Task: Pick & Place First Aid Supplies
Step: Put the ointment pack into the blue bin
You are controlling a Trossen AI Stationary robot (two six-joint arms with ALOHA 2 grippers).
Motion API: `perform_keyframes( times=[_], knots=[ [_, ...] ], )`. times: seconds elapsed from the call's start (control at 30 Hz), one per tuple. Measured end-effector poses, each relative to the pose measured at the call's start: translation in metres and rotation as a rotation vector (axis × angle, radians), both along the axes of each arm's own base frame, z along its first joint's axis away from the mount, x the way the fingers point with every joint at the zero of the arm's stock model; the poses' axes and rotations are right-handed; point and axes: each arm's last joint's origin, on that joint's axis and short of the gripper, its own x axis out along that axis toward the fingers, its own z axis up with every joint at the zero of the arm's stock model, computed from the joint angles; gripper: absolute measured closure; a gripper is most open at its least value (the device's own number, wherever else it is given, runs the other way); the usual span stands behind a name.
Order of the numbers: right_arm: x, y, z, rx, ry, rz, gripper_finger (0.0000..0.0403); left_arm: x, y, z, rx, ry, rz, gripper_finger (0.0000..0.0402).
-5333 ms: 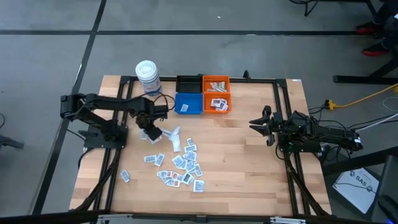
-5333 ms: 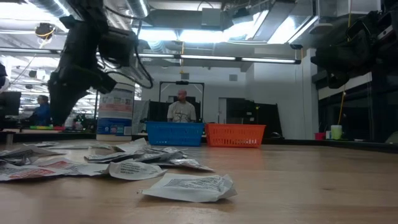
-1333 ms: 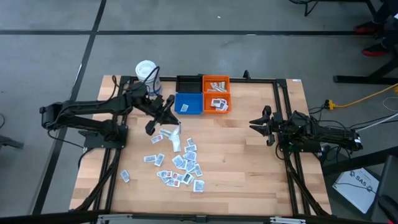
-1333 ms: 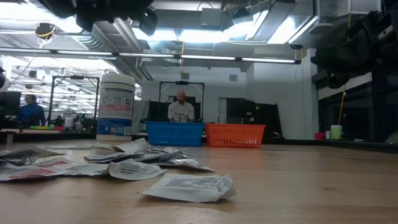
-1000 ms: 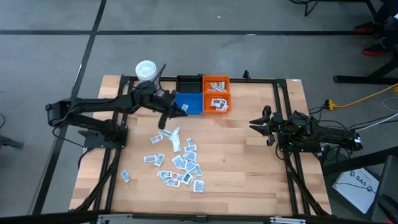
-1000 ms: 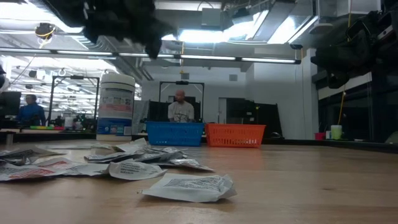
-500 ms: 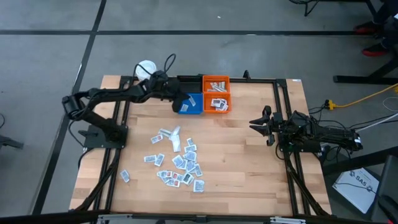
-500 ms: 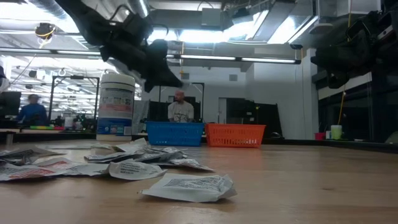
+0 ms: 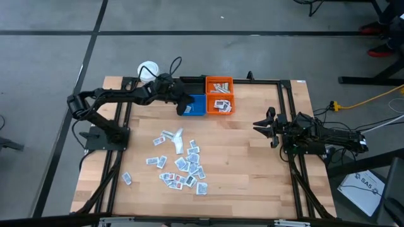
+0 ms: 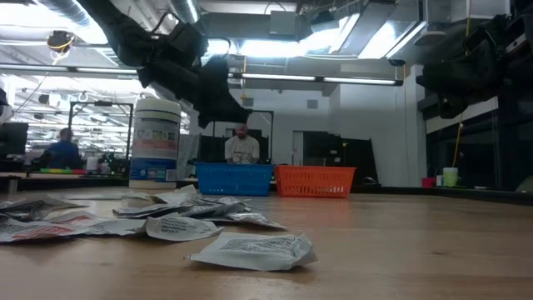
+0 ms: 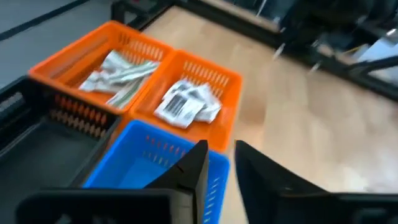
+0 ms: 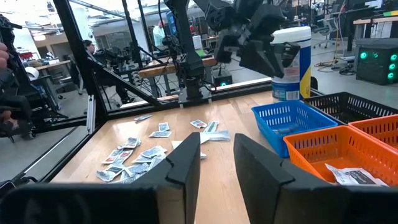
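The first aid supplies, several small white sachets, lie scattered flat on the wooden table at its left middle; the low view shows them close up. More sachets lie in the two orange bins. My left gripper hangs over the blue bin, slanting down. Its fingers are open a little, and I see nothing between them. My right gripper waits open at the table's right, level and clear of everything.
A black bin and two orange bins stand with the blue one at the far middle. A white tub stands at the far left. In the low view, people show in the room behind the table.
My left gripper has swung from beside the sachet pile toward the table's far edge and a little right. It has come up over the blue bin and tipped further downward. For the last half second it has kept moving.
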Motion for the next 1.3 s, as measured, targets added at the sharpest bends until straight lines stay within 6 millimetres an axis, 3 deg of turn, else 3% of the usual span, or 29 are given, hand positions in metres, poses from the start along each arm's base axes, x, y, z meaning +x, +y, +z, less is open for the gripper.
perform_keyframes(
  times=[0.27,0.5,0.83,1.3],
  knots=[
    [0.000,0.000,0.000,0.000,0.000,0.000,0.0303,0.007,0.002,0.022,-0.035,-0.232,-0.004,0.0263],
    [0.000,0.000,0.000,0.000,0.000,0.000,0.0303,0.014,-0.007,0.038,-0.075,-0.398,-0.076,0.0248],
    [0.000,0.000,0.000,0.000,0.000,0.000,0.0303,0.018,-0.034,0.038,-0.139,-0.499,-0.214,0.0275],
    [0.000,0.000,0.000,0.000,0.000,0.000,0.0303,0.024,-0.098,0.035,-0.250,-0.600,-0.461,0.0324]
  ],
)
